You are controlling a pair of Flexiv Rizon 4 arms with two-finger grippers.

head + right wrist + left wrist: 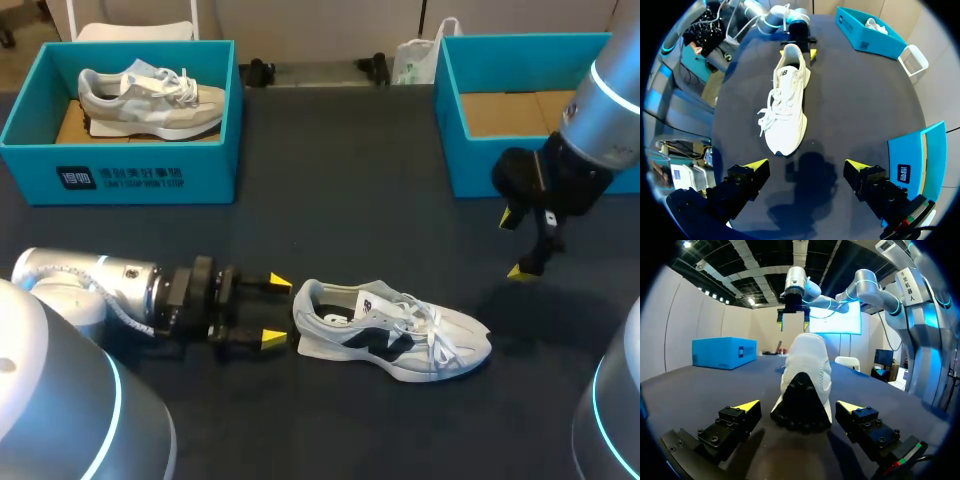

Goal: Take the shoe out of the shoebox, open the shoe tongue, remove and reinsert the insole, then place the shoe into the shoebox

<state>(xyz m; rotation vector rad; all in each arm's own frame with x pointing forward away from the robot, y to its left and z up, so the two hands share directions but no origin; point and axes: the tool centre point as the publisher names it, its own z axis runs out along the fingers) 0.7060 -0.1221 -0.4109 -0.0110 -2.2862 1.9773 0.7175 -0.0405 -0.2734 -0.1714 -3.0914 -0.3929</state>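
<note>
Left arm [90,285], lower left of head view: rounded silver-grey casings, thin cyan light ring seen on big casing, black ribbed wrist section. Left gripper [276,311]: black body, two fingers capped with bright yellow wedge tips. Right arm [610,100], upper right: same silver shell, cyan band, bulky black wrist housing. Right gripper [514,244]: black, yellow-tipped. In wrist views, finger blocks [735,422] shown black, angular, studded with socket screws; red-green strip [910,216] noted on one finger base.

Head cam: high, behind. L wrist low at heel, R above toe; all share shoe [400,350].
</note>
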